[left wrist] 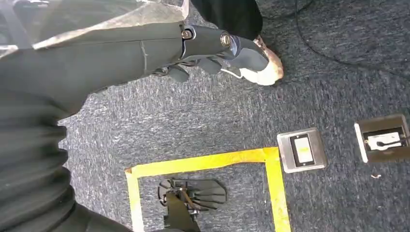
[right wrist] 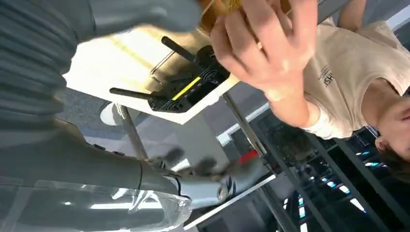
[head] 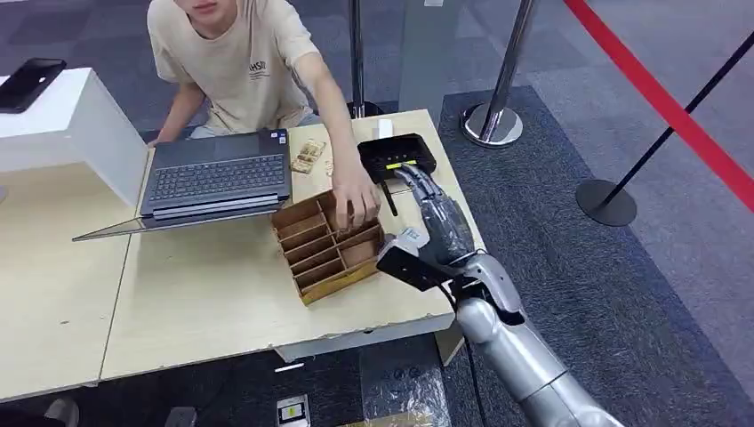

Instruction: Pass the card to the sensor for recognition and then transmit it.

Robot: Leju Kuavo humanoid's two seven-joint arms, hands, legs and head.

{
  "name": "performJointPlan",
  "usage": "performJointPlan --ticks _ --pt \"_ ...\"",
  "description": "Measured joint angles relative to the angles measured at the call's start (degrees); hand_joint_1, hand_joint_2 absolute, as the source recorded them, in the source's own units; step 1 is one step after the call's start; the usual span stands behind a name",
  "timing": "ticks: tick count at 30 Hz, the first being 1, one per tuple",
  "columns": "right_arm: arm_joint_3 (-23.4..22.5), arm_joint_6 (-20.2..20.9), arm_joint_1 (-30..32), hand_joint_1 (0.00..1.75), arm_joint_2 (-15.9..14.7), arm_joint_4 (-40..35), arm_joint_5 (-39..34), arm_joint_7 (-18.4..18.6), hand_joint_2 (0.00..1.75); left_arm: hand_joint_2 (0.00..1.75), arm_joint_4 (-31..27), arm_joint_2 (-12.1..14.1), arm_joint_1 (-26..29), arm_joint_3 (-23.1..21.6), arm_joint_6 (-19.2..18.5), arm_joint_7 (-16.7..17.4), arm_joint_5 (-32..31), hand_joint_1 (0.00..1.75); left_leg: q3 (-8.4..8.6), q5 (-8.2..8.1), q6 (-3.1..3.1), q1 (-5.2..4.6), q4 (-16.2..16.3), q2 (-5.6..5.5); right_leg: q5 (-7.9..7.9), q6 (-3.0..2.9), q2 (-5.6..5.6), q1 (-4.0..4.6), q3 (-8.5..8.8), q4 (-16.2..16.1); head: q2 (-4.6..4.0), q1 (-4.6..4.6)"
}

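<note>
Pale wood table point(head: 204, 302), as I see it from the head view, carries the following. Item: an open grey laptop point(head: 218, 178) on the far side, in front of a seated person in a beige shirt point(head: 240, 62). Item: a brown wooden tray point(head: 324, 258) divided into slots, just right of the laptop. The person's hand point(head: 356, 203) reaches into its far end. Item: the black sensor point(head: 397, 154) with stub antennas and a yellow strip on its face, at the far right corner of the table, just beyond the tray. Item: a small heap of tan pieces point(head: 307, 156) between laptop and sensor, too small for me to identify. Item: the card, which I cannot pick out with certainty in any view; something tan sits by the person's fingertips at the tray, but I cannot tell whether that is it. My right hand point(head: 411, 178) is stretched across the table's right edge, just at the near side of the sensor and beside the person's hand. Its fingers point(right wrist: 208, 166) come out blurred in the right wrist view, so I cannot tell whether they are wide, narrow or holding anything. My left hand point(left wrist: 217, 46) hangs over grey carpet point(left wrist: 217, 116), its dark fingers point(left wrist: 178, 73) stretched out open with nothing in them. On the carpet there lie a yellow tape corner point(left wrist: 208, 162) and two floor sockets point(left wrist: 302, 150). Off the table stand chrome posts point(head: 498, 107) with a red belt point(head: 658, 93), and a dark phone point(head: 31, 84) rests on a white box at far left.
</note>
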Motion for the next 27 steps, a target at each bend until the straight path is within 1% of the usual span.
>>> performJointPlan --ticks 1,2,4,6,7,8,10,11,13,14,15,17,20,22,23,24,25,26,27 --pt "0.0 0.0 0.0 1.12 0.0 0.0 0.0 0.0 1.75 1.75 0.0 0.0 0.0 0.0 0.0 0.0 0.0 0.0 0.0 0.0 0.0 0.0 0.0 0.0 0.0 0.0 0.0 0.0 0.0 0.0 0.0 0.0" --pt "0.1 0.0 0.0 0.98 0.0 0.0 0.0 0.0 1.75 1.75 0.0 0.0 0.0 0.0 0.0 0.0 0.0 0.0 0.0 0.0 0.0 0.0 0.0 0.0 0.0 0.0 0.0 0.0 0.0 0.0 0.0 0.0" --pt "0.1 0.0 0.0 1.01 0.0 0.0 0.0 0.0 1.75 1.75 0.0 0.0 0.0 0.0 0.0 0.0 0.0 0.0 0.0 0.0 0.0 0.0 0.0 0.0 0.0 0.0 0.0 0.0 0.0 0.0 0.0 0.0" --pt "0.2 0.0 0.0 0.98 0.0 0.0 0.0 -0.1 1.75 1.75 0.0 0.0 0.0 0.0 0.0 0.0 0.0 0.0 0.0 0.0 0.0 0.0 0.0 0.0 0.0 0.0 0.0 0.0 0.0 0.0 0.0 0.0" --pt "0.2 -0.1 0.0 1.03 0.0 0.1 0.0 -0.1 1.75 1.75 0.0 0.0 0.0 0.0 0.0 0.0 0.0 0.0 -0.01 0.0 0.0 0.0 0.0 0.0 0.0 0.0 0.0 0.0 0.0 0.0 0.0 0.0" --pt "0.2 -0.1 0.0 1.03 0.0 0.1 0.0 -0.1 1.75 1.75 0.0 0.0 0.0 0.0 0.0 0.0 0.0 0.0 0.0 0.0 0.0 0.0 0.0 0.0 0.0 0.0 0.0 0.0 0.0 0.0 0.0 0.0" --pt "0.3 -0.1 0.0 0.73 0.0 0.1 0.0 -0.2 1.75 1.75 0.0 0.0 0.0 0.0 0.0 0.0 0.0 0.0 0.0 0.0 0.0 0.0 0.0 0.0 0.0 0.0 0.0 0.0 0.0 0.0 0.0 0.0" --pt "0.4 -0.1 0.0 0.7 0.0 0.1 0.0 -0.2 1.75 1.75 0.0 0.0 0.0 0.0 0.0 0.0 0.0 0.0 -0.01 0.0 0.0 0.0 0.0 0.0 0.0 0.0 0.0 0.0 -0.01 0.0 0.0 0.0" --pt "0.5 -0.2 0.0 0.68 0.0 0.2 0.0 -0.3 1.75 1.75 0.0 0.0 0.0 0.0 0.0 0.0 0.0 0.0 -0.02 0.0 0.0 0.0 0.0 0.0 0.0 0.0 0.0 0.0 -0.01 0.0 0.0 0.0" --pt "0.5 -0.2 0.0 0.58 0.0 0.3 0.0 -0.3 1.75 1.75 0.0 0.0 0.0 0.1 0.0 0.0 0.0 0.0 -0.02 0.0 0.0 0.0 0.0 0.0 0.0 0.0 0.0 0.0 -0.01 0.0 0.0 0.0" --pt "0.6 -0.2 0.0 0.54 0.0 0.4 0.0 -0.4 1.75 1.75 0.0 0.0 0.0 0.1 0.0 0.0 0.0 0.0 -0.02 0.0 0.0 0.0 0.0 0.0 0.0 0.0 0.0 0.0 -0.01 0.0 0.0 0.0" --pt "0.7 -0.2 0.1 0.56 0.0 0.5 0.0 -0.5 1.75 1.75 0.0 0.0 0.0 0.3 0.0 0.0 0.0 0.0 -0.01 0.0 0.0 0.0 0.0 0.0 0.0 0.0 0.0 0.0 -0.01 0.0 0.0 0.0" --pt "0.9 -0.3 0.1 0.52 0.0 0.5 -0.1 -0.5 1.75 1.75 0.0 0.0 0.0 0.3 0.0 0.0 0.0 0.0 -0.01 0.0 0.0 0.0 0.0 0.0 0.0 0.0 0.0 0.0 -0.01 0.0 0.0 0.0" --pt "1.0 -0.3 0.1 0.58 0.0 0.5 -0.3 -0.6 1.75 1.75 0.0 0.0 0.0 0.3 0.0 0.0 0.0 0.0 -0.01 0.0 0.0 0.0 0.0 0.0 0.0 0.0 0.0 0.0 -0.01 0.0 0.0 0.0" --pt "1.0 -0.3 0.1 0.93 0.0 0.5 -0.3 -0.6 1.75 1.75 0.0 0.0 0.0 0.3 0.0 0.0 0.0 0.0 -0.01 0.0 0.0 0.0 0.0 0.0 0.0 0.0 0.0 0.0 -0.01 0.0 0.0 0.0" --pt "1.0 -0.3 0.1 0.98 0.0 0.5 -0.3 -0.6 1.75 1.75 0.0 0.0 0.0 0.3 0.0 0.0 0.0 0.0 -0.01 0.0 0.0 0.0 0.0 0.0 0.0 0.0 0.0 0.0 -0.01 0.0 0.0 0.0" --pt "1.1 -0.3 0.1 0.98 0.0 0.5 -0.3 -0.6 1.75 1.75 0.0 0.0 0.0 0.3 0.0 0.0 0.0 0.0 -0.01 0.0 0.0 0.0 0.0 0.0 0.0 0.0 0.0 0.0 -0.01 0.0 0.0 0.0" --pt "1.2 -0.3 0.1 1.03 0.0 0.5 -0.3 -0.6 1.75 1.75 0.0 0.0 0.0 0.3 0.0 0.0 0.0 0.0 -0.01 0.0 0.0 0.0 0.0 0.0 0.0 0.0 0.0 0.0 -0.01 0.0 0.0 0.0" --pt "1.2 -0.3 0.1 0.99 0.0 0.6 -0.3 -0.7 1.75 1.75 0.0 0.0 0.0 0.3 0.0 0.0 -0.1 0.0 -0.01 0.0 0.0 0.0 0.0 0.0 0.0 0.0 0.0 0.0 -0.01 0.0 0.0 0.0"
